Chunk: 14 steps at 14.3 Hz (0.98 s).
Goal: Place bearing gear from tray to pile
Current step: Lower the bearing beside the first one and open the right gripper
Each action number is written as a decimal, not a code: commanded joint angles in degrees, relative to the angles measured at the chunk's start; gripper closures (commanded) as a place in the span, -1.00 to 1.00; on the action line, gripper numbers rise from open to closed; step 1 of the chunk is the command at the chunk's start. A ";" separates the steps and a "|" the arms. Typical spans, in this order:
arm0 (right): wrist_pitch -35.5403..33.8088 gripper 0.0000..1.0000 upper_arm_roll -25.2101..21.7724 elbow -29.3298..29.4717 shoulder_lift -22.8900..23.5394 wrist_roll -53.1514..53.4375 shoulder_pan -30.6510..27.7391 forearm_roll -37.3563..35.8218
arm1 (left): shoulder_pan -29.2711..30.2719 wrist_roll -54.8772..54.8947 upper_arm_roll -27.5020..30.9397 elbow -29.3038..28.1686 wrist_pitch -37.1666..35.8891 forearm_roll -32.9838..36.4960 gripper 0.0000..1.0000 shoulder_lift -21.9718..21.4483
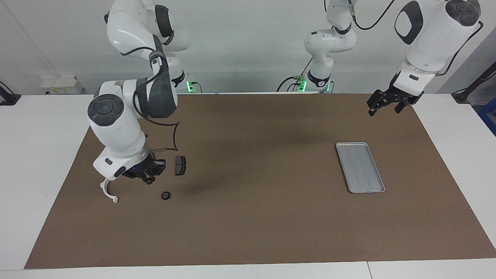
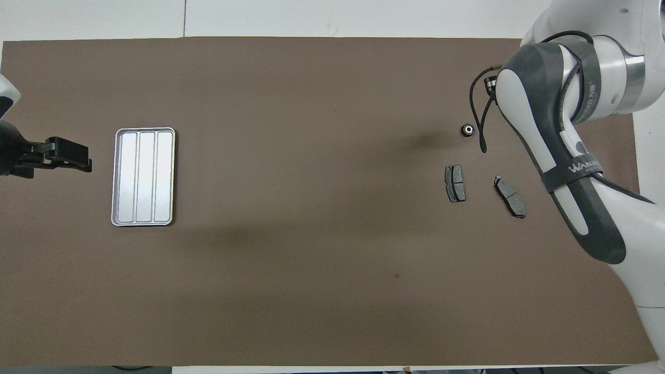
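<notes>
Your right pincer (image 1: 150, 176) hangs clenched, low over the pile (image 1: 180, 165) at the right arm's end of the surface, between the white bracket (image 1: 106, 194) and a brake pad. You cannot tell what its tips hold. One bearing gear (image 1: 166, 195) lies near it, at the pile's edge farther from the robots, which suggests this is the drop spot. The tray (image 1: 360, 166) shows no gear, so little seems left. Your left pincer (image 1: 383, 104) waits released, over the mat beside the tray
</notes>
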 commanded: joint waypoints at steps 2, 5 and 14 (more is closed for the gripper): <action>17.89 1.00 1.00 -19.79 -6.65 -7.87 -5.45 -0.27 | 0.44 0.41 -0.48 -0.80 -0.26 0.27 -1.00 -0.74; 21.86 1.00 1.00 -21.66 -5.25 -7.96 -5.90 -0.18 | 0.53 0.49 -0.40 -1.51 0.71 -0.08 -1.00 -0.92; 31.54 1.00 1.00 -22.10 1.78 -7.53 -6.60 0.17 | 0.44 0.41 -0.22 -1.86 0.71 -0.08 -1.00 -1.27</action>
